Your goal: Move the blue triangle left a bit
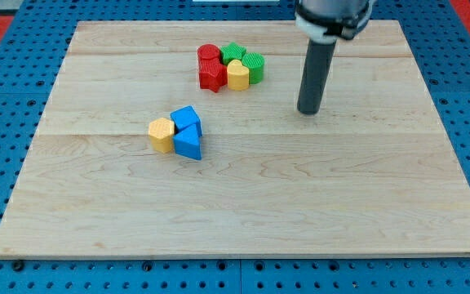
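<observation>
The blue triangle (189,143) lies on the wooden board (243,204), left of centre. A blue cube (185,118) touches it from above and a yellow hexagon (161,135) touches it on its left. My tip (308,111) stands on the board well to the right of the triangle and a little higher in the view, apart from all blocks.
A tight cluster sits near the view's top centre: a red cylinder (209,55), a red star (212,75), a green star (233,53), a green cylinder (254,66) and a yellow heart (237,75). The blue pegboard (6,98) surrounds the board.
</observation>
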